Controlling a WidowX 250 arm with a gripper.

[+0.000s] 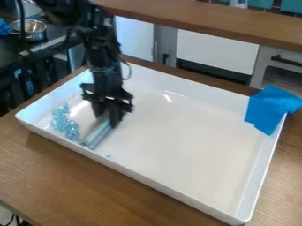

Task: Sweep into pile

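- Camera view: my gripper [110, 115] is closed on the sweeper [99, 133], which slants down beside the blue bits [65, 123] near the tray's [141, 177] left corner.
- One stray [108, 156] lies apart by the front edge; a short stroke could miss it.
- If I push too hard, the sweeper may twist in my grip and scatter the bits.

A wooden table [70, 176] with a big white tray [147, 179] on it.
Over there, brown grain streaks the wood, and the tray lies flat, low walls around its glossy bottom.
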